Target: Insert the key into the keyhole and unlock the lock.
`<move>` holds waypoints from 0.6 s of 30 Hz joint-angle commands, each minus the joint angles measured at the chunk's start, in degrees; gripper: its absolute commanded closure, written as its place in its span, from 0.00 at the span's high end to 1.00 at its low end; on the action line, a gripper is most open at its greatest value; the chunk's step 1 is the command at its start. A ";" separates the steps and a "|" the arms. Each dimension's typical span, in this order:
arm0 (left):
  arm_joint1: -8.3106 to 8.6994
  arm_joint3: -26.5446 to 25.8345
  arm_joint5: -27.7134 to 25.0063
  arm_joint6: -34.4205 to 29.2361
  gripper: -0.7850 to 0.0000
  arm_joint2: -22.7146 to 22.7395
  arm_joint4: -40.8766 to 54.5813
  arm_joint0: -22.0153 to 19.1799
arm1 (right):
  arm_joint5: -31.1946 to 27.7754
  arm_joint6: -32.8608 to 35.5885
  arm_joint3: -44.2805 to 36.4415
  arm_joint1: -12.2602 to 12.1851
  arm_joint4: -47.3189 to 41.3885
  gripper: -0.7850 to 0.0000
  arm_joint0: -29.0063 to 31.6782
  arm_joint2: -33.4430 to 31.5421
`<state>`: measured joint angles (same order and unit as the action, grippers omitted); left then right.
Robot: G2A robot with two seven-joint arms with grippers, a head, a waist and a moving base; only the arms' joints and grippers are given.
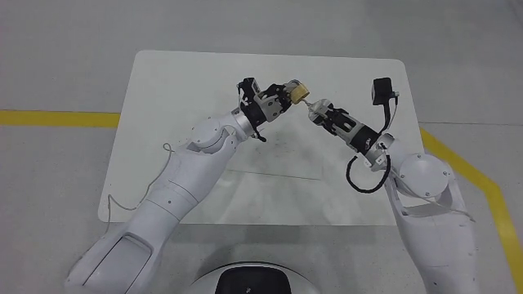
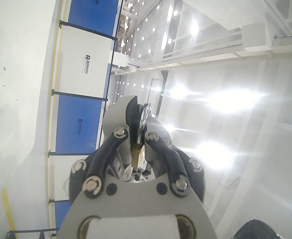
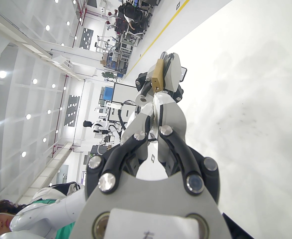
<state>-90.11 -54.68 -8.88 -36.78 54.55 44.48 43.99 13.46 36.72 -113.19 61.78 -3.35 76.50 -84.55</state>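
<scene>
Here left tool (image 2: 141, 115) grips lock (image 3: 158, 77); right tool (image 3: 158, 108)'s key (image 3: 158, 97) meets it.

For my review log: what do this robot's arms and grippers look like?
White rounded arm shells, black wrist sections. The left gripper and right gripper each have two pale grey fingers on black links with silver pins. A black cable loops at the right forearm.

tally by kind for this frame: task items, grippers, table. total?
lock: 1, brass, held by the left gripper
key: 1, held by the right gripper, pointing at the lock
grippers: 2, both with jaws shut on their item
table: 1, white
total: 5
</scene>
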 commanded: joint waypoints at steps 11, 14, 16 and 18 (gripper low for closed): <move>-0.61 0.50 0.06 -0.34 0.00 0.09 -0.42 0.06 | 0.49 -1.04 0.49 0.01 -0.84 0.00 -0.12 0.07; -0.77 0.66 0.01 -0.38 0.00 0.09 -0.56 0.06 | 0.47 -1.39 0.41 -0.01 -0.67 0.00 0.13 0.00; -0.85 0.74 0.07 -0.47 0.00 0.13 -0.69 0.07 | 0.45 -1.64 0.33 -0.01 -0.64 0.00 0.28 -0.03; -0.91 0.80 -0.07 -0.49 0.00 0.21 -1.00 0.09 | 0.47 -1.94 0.17 -0.02 -0.53 0.00 0.44 0.00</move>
<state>-91.00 -53.90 -8.90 -37.27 54.72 43.60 44.05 13.93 34.86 -112.94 61.77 -3.92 76.88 -84.58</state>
